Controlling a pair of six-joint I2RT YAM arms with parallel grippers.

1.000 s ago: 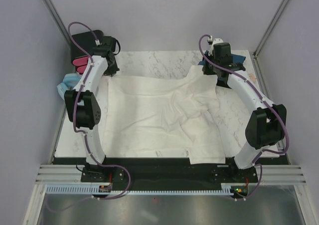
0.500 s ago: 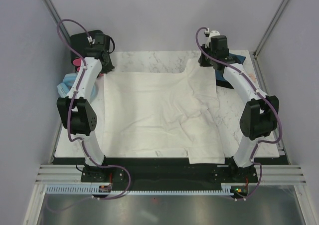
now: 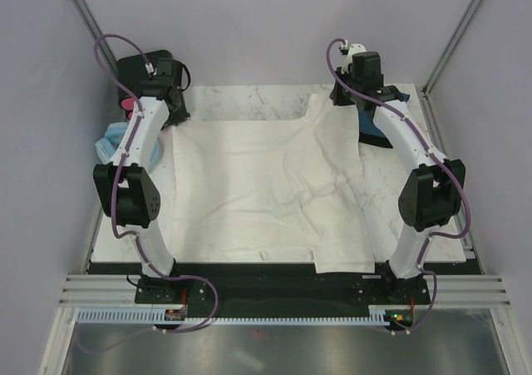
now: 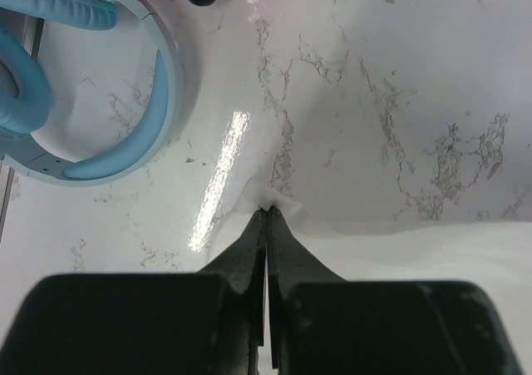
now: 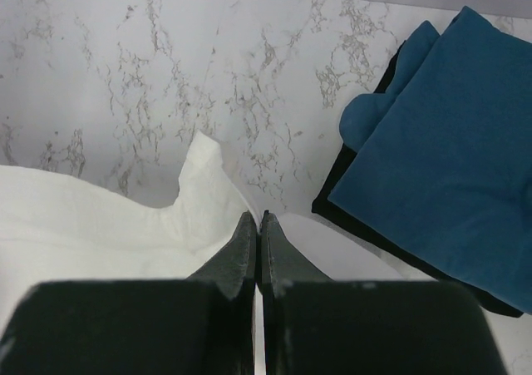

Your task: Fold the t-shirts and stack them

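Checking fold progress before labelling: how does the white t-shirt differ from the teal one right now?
Colour: the white t-shirt is cream-white, the teal t-shirt dark blue-green.
Pose: the white one lies spread open over most of the table; the teal one is a folded bundle at the far right corner.
Contact: both arms' jaws are shut on the white one's far edge; no jaws touch the teal one.
Shared: both are plain, unprinted cloth.
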